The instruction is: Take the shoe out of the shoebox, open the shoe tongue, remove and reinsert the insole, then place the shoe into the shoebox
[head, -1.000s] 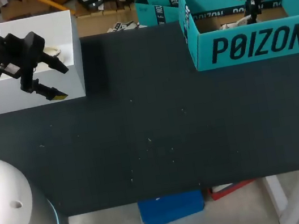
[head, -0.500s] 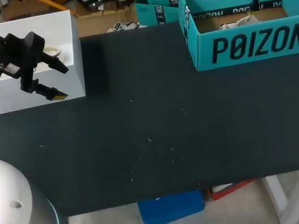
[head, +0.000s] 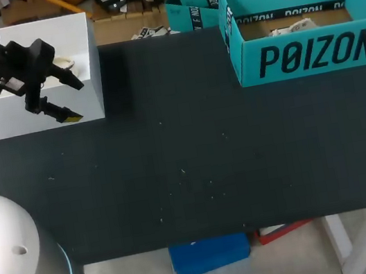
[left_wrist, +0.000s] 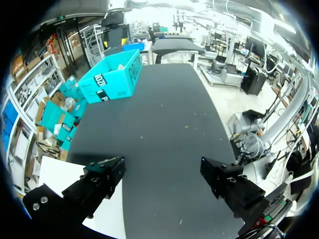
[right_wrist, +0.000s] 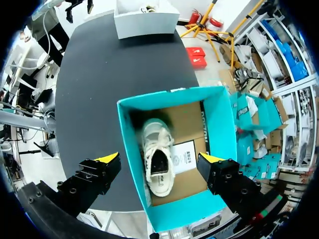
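our left gripper [head: 73, 101] hangs wide open and empty beside the white box [head: 79, 63], unmoved. farther off, our right gripper [right_wrist: 159, 160] has risen out of the teal shoebox [head: 310, 56], fingers spread, carrying nothing. the shoe [right_wrist: 152, 137] now lies inside, just put in and let go.
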Tool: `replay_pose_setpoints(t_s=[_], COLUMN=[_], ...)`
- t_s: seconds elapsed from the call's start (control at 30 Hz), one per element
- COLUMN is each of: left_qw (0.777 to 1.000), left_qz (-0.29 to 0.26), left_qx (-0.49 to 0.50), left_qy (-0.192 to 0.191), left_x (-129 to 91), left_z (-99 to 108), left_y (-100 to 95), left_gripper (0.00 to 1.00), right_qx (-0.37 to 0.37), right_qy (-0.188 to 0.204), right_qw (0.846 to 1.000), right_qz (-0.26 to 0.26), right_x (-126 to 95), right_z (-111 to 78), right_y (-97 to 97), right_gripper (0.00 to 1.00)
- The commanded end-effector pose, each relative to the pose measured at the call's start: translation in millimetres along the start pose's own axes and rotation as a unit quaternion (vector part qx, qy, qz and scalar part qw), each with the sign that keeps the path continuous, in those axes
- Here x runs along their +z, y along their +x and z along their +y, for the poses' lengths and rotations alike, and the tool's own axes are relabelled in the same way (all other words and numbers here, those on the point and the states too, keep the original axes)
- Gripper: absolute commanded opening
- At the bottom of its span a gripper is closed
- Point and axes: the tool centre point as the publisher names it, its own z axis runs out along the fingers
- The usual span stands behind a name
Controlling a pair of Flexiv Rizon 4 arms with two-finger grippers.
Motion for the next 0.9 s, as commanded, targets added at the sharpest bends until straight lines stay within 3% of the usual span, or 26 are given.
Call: replay_pose_setpoints(t_s=[0.03, 0.27, 0.53, 0.9], left_qw=[1.000, 1.000, 1.000, 1.000], left_qz=[-0.003, -0.003, -0.003, -0.003], left_qx=[0.001, 0.001, 0.001, 0.001], left_qy=[0.000, 0.000, 0.000, 0.000], left_x=[0.9, 0.9, 0.9, 0.9], left_z=[0.8, 0.8, 0.8, 0.8], left_y=[1.4, 1.4, 1.4, 1.4], left_gripper=[1.00, 1.00, 1.00, 1.00], right_qx=[-0.018, -0.033, -0.056, -0.085], right_qy=[-0.014, -0.061, -0.108, -0.162], right_qw=[0.999, 0.996, 0.990, 0.979], right_qz=[-0.043, -0.057, -0.069, -0.085], right_x=[-23.2, -26.6, 4.2, 41.0], right_z=[13.6, 32.5, 34.4, 37.3], right_y=[46.3, 97.9, 150.4, 188.4], right_gripper=[1.00, 1.00, 1.00, 1.00])
